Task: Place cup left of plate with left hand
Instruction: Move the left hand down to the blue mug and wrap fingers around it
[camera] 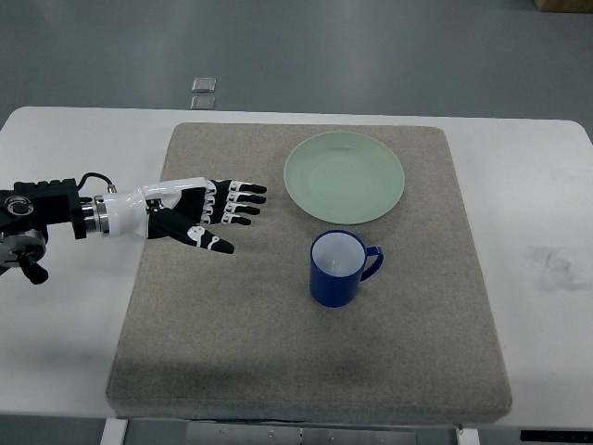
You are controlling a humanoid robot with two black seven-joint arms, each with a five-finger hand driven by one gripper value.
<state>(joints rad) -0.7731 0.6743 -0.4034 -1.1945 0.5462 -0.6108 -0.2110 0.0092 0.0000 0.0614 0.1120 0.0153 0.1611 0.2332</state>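
Over at the left edge the robot's left arm reaches in across the white table [74, 315], and its left hand [206, 215] hangs over the left part of the grey-brown mat [232, 343]. The fingers [243, 202] are stretched out and spread, pointing to the right, the thumb angled down below them. There is nothing in the hand. It is well apart from anything it could pick up.

Moving rightward along the mat, there is a stretch of bare fabric between the fingertips and the blue cup [337, 268]. The cup stands upright, its pale inside showing and looking empty, its handle turned to the right and slightly up the picture. It sits just below the green plate [344, 177], near the plate's lower rim; from here I cannot say whether the two quite touch. So the cup is on the robot's side of the plate, not to its left.

The plate lies flat on the far middle of the mat, with nothing on it. Further right the mat ends and the table is bare white apart from a faint smudge. The right arm does not show at all.

As I judge it, the job has hardly begun: the cup is ungrasped, and the reach, grasp, carry and set-down at the plate's left all remain.
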